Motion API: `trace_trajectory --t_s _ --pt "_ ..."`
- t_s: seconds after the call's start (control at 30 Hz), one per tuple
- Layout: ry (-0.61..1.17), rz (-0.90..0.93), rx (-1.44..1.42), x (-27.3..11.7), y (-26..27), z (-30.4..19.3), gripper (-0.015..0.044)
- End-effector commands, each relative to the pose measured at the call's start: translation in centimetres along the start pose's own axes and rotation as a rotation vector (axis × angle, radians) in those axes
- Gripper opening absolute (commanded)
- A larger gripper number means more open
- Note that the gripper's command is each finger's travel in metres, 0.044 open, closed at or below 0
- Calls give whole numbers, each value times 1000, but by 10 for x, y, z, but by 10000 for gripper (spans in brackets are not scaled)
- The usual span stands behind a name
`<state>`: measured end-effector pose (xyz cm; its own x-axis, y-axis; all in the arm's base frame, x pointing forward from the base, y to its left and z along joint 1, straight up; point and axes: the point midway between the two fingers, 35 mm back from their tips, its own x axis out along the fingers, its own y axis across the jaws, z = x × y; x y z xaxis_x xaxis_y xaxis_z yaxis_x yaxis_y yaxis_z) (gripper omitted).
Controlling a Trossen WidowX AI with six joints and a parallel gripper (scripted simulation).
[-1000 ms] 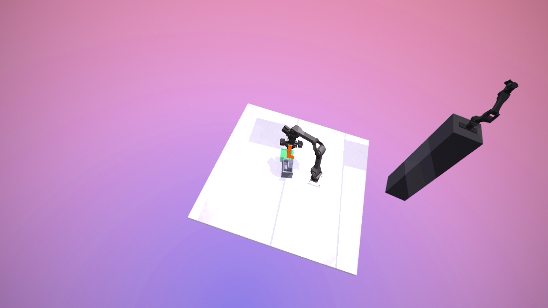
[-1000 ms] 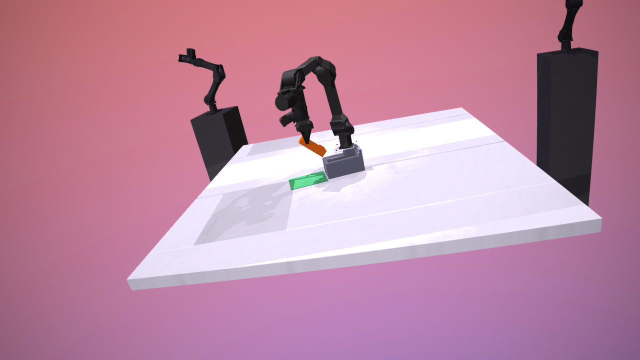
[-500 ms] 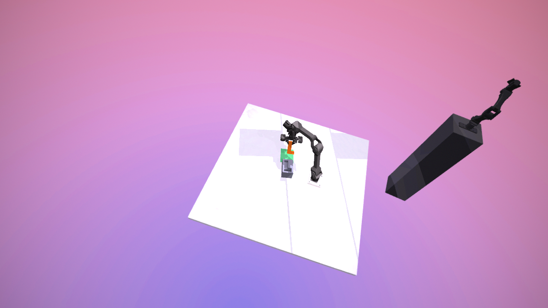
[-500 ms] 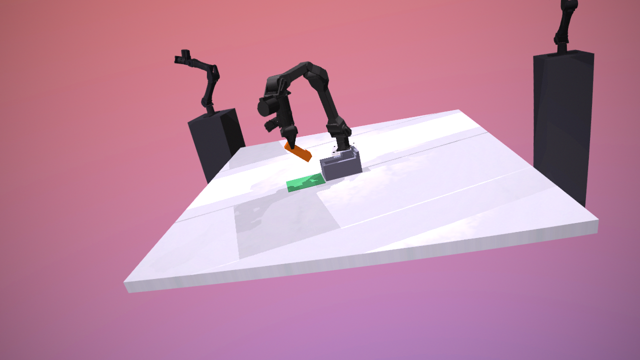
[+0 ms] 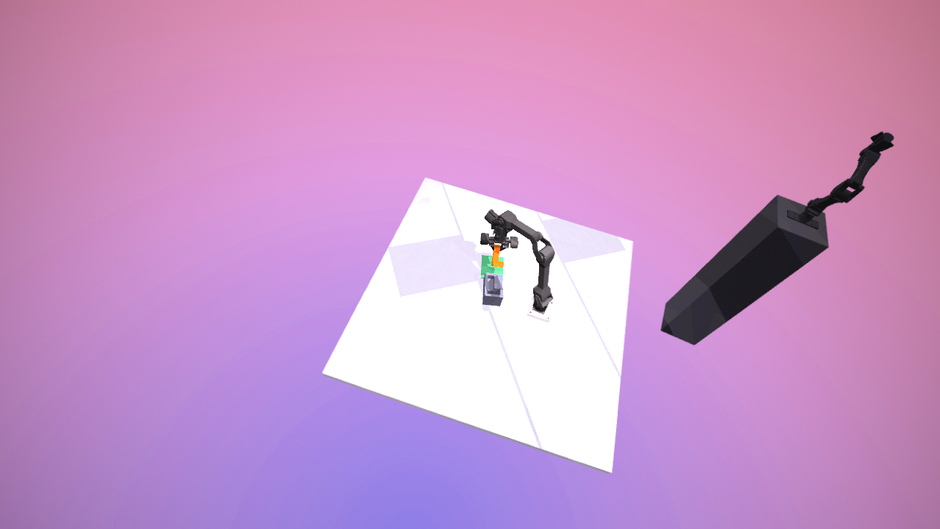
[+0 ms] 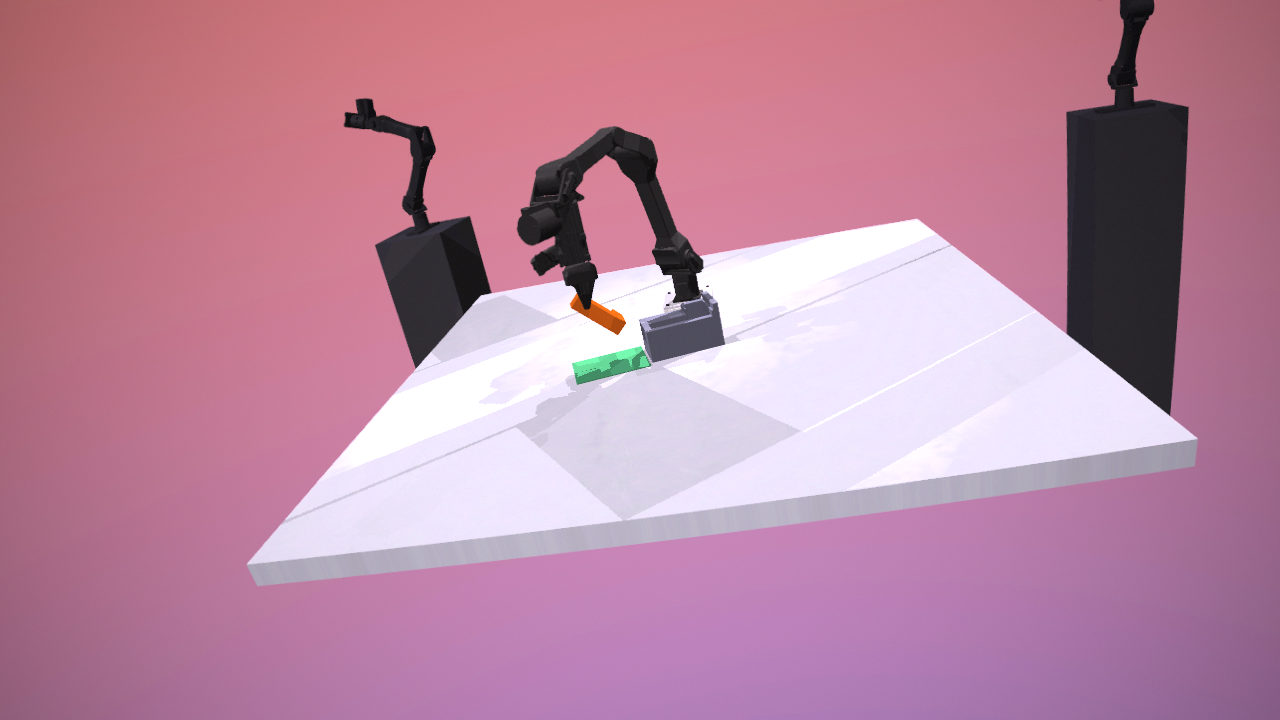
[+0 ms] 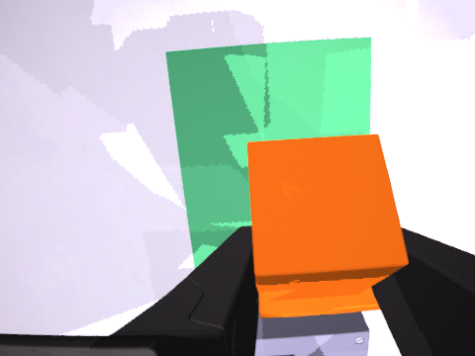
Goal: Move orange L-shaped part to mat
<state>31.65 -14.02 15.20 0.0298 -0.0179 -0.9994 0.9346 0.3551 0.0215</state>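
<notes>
My gripper (image 6: 583,298) (image 5: 496,247) (image 7: 308,237) is shut on one end of the orange L-shaped part (image 6: 599,313) (image 5: 497,256) (image 7: 324,205). The part hangs tilted in the air, its free end lower, above the green mat (image 6: 611,364) (image 5: 487,264) (image 7: 212,138). The grey tray (image 6: 682,330) (image 5: 493,292) stands beside the mat with its pocket empty. In the wrist view the part covers the mat's near right corner and the tray shows just below the fingers.
The arm's base (image 6: 687,286) (image 5: 540,301) stands right behind the tray. Two dark pillars (image 6: 434,277) (image 6: 1123,241) with camera arms stand off the white table's edges. The table (image 6: 805,429) reaches wide on all sides.
</notes>
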Motion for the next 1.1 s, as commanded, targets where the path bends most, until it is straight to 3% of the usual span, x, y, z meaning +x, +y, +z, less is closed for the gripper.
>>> trace_trajectory --t_s 0.0,1.07 --pt "1 3 -4 5 0 0 0" --pt "1 3 -4 57 0 -1 0"
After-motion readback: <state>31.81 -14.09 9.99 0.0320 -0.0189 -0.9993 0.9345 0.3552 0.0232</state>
